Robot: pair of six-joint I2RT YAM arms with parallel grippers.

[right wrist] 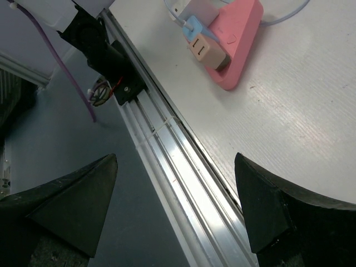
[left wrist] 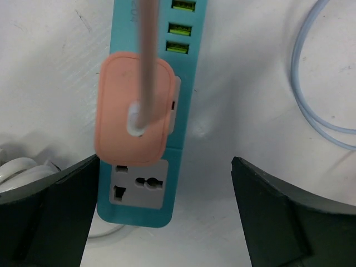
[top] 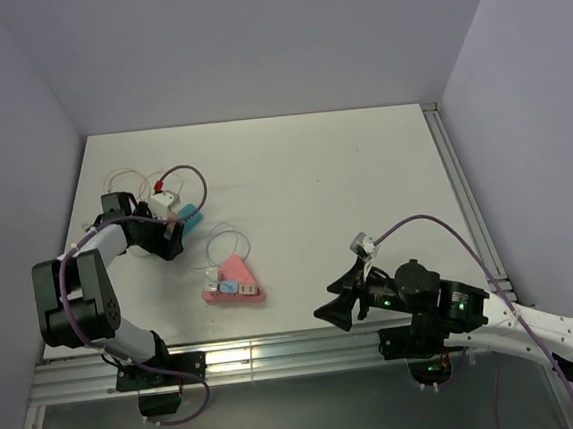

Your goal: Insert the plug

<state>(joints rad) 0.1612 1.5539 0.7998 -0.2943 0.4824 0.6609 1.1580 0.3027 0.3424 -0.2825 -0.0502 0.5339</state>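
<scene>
The salmon plug sits flat on the teal power strip, in the gap between the wide-open left jaws and touching neither; it looks seated. It is probably light, hard plastic with smooth rounded sides, so it could slip; the flat long sides give the best hold, not the limp cord rising from its face. The strip may slide when pushed. A free socket lies nearer the jaws, and a pale cable loop lies beyond one jaw. The right jaws, also spread wide and holding nothing, hang over the rail at the edge of the surface, well apart from a pink hub. The surface is white and matte, and plain walls enclose it.
</scene>
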